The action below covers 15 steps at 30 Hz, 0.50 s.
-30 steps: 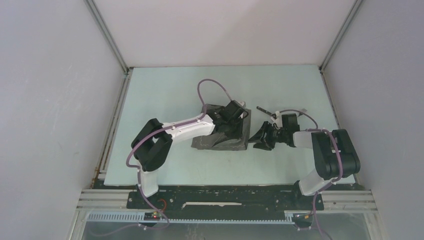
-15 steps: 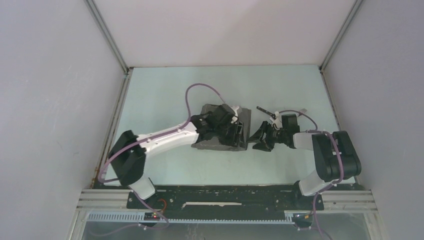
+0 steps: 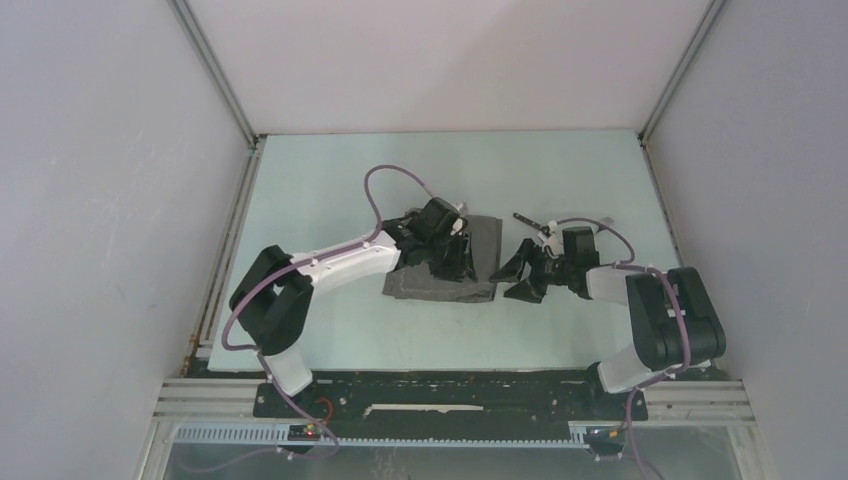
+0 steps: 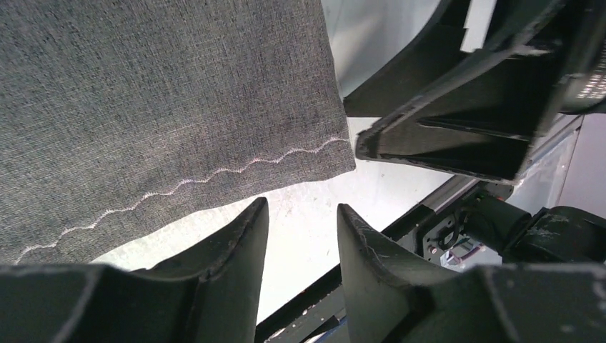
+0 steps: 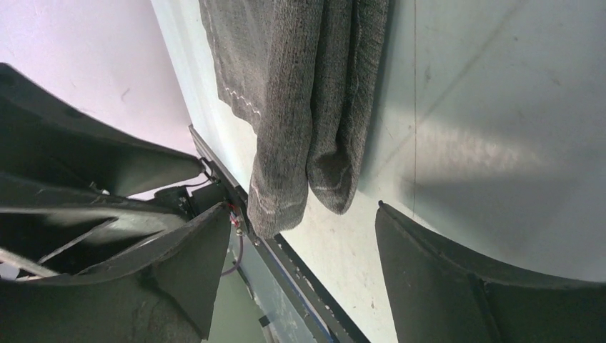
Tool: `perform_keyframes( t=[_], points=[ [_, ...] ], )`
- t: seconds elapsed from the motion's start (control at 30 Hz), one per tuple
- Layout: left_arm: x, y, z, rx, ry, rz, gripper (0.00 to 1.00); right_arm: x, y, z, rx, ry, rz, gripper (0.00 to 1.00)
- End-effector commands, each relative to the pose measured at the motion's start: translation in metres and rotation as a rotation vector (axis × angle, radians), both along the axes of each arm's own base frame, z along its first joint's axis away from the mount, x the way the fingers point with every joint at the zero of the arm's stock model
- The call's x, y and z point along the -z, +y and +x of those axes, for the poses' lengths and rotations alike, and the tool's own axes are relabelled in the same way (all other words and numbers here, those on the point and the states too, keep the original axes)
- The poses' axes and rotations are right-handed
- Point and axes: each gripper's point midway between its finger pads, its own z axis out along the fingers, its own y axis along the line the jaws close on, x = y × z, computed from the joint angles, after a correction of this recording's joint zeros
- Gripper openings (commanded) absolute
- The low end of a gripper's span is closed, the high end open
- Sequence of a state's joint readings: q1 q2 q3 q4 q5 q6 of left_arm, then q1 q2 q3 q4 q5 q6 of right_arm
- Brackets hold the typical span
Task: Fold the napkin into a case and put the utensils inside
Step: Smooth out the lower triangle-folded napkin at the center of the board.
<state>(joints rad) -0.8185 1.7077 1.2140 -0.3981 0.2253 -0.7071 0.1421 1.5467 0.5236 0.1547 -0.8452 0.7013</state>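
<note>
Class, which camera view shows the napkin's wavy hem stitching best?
The left wrist view: the hem stitching runs large and sharp across the napkin. The right wrist view catches only short bits; from the top external view it is too small to see clearly.

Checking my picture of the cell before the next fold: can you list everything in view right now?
napkin: one, grey, folded flat, centre of the table.
utensil: one dark slim piece made out, on the table right of the napkin, beyond the right arm; a second cannot be made out.
table: one, pale green.
walls: white, on three sides.
left end effector: one, black, open, at the napkin's stitched edge, holding nothing.
right end effector: one, black, wide open, just right of the napkin, empty.
</note>
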Motion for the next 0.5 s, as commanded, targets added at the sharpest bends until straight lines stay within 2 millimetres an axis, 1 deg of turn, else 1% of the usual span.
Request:
perform_keyframes(
  t=[0.0, 0.07, 0.17, 0.23, 0.3, 0.37, 0.47],
  points=[
    [-0.018, -0.009, 0.006, 0.003, -0.028, -0.055, 0.46, -0.017, -0.01, 0.0, 0.016, -0.075, -0.01, 0.83],
    [-0.015, 0.001, 0.009, -0.021, -0.036, -0.039, 0.49, -0.023, -0.006, 0.003, 0.003, -0.093, -0.007, 0.85],
    [-0.012, 0.019, 0.02, -0.062, -0.029, -0.031, 0.54, -0.018, 0.008, 0.005, -0.04, -0.066, 0.011, 0.84],
    [-0.014, 0.036, 0.033, -0.11, -0.035, -0.022, 0.56, -0.011, 0.013, 0.006, -0.048, -0.05, 0.018, 0.84],
    [-0.021, 0.048, 0.046, -0.15, -0.051, -0.033, 0.57, -0.005, 0.021, 0.007, -0.066, -0.032, 0.026, 0.82],
    [-0.026, 0.055, 0.058, -0.17, -0.058, -0.043, 0.56, 0.001, 0.024, 0.008, -0.077, -0.012, 0.012, 0.8],
    [-0.031, 0.061, 0.077, -0.2, -0.055, -0.064, 0.54, 0.016, 0.02, 0.001, -0.076, 0.02, -0.056, 0.74]
  ],
)
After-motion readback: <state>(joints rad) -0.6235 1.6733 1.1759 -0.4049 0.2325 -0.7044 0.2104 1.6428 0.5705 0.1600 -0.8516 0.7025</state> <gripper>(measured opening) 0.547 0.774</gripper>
